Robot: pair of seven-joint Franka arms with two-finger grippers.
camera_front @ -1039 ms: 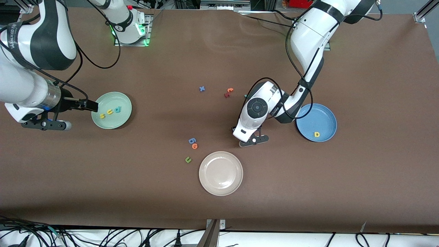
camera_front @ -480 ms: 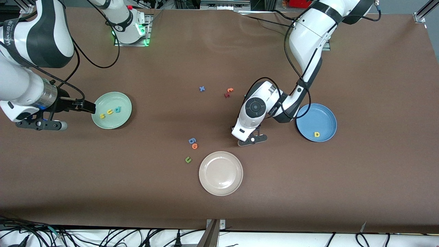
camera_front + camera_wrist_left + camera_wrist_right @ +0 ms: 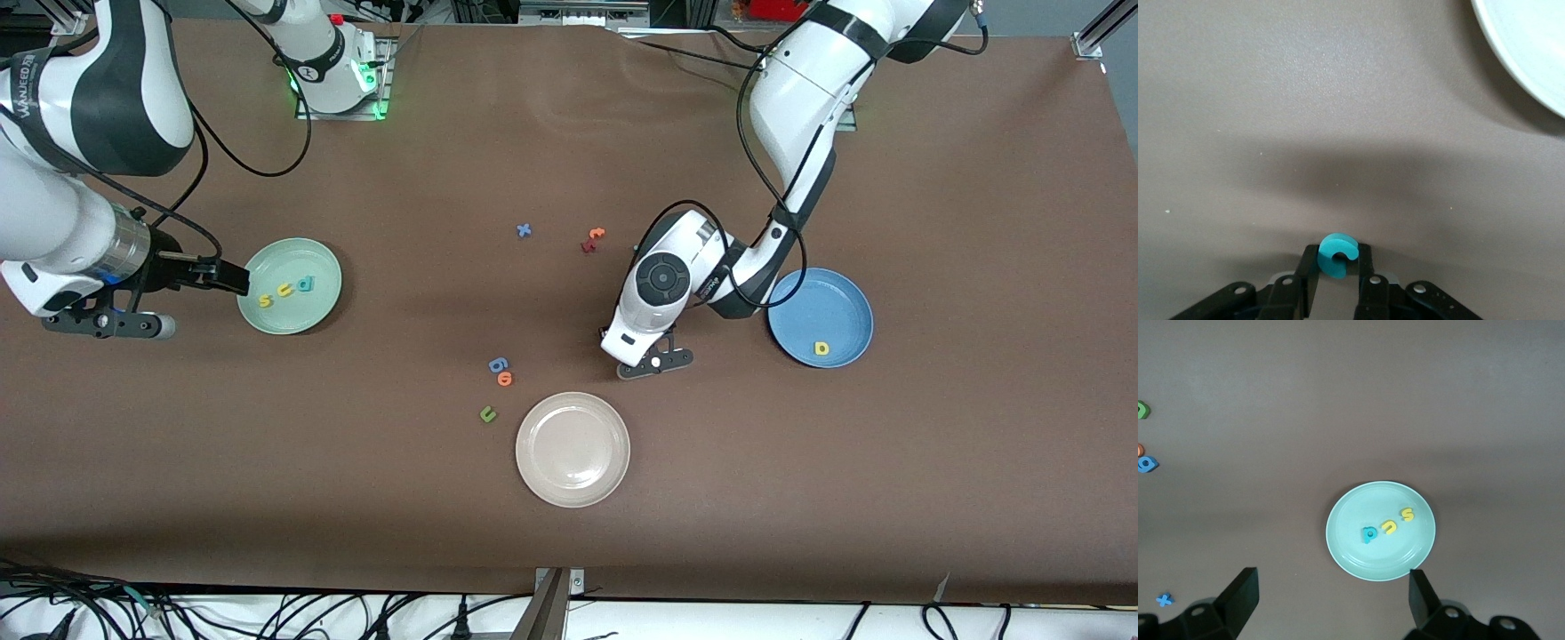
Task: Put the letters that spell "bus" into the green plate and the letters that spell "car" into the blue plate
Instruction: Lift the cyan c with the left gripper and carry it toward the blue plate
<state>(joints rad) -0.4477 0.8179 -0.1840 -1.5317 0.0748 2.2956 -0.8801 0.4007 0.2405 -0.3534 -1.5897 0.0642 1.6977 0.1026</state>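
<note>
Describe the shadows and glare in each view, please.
Front view: even light, a soft sheen on the white plate, a faint shadow beside the left hand. Left wrist view: a broad dark shadow on the table over the teal "c" between the fingers. Right wrist view: mild gloss on the green plate, no harsh glare.

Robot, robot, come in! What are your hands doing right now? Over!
Left gripper pinching teal "c" on table beside cream plate. Right gripper open, waiting above green plate. Nothing in the way.
</note>
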